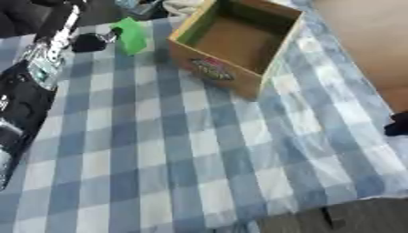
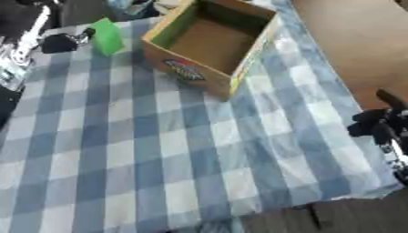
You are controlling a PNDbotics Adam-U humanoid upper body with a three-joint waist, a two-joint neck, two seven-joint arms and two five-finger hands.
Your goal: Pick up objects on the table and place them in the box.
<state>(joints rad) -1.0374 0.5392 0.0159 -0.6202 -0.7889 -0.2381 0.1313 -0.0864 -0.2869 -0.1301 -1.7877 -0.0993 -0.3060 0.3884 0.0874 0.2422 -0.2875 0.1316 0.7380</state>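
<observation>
The left hand [image 1: 89, 42], black, sits at the far left of the table [image 1: 175, 150], fingers open beside a smooth green block [image 1: 131, 35]. Blue-and-white checked cloth covers the table. Right of the block stands an open cardboard box [image 1: 239, 38], a colourful label on its front, unreadable. The right hand [image 2: 382, 123] hangs past the right edge; its finger state is unclear.
</observation>
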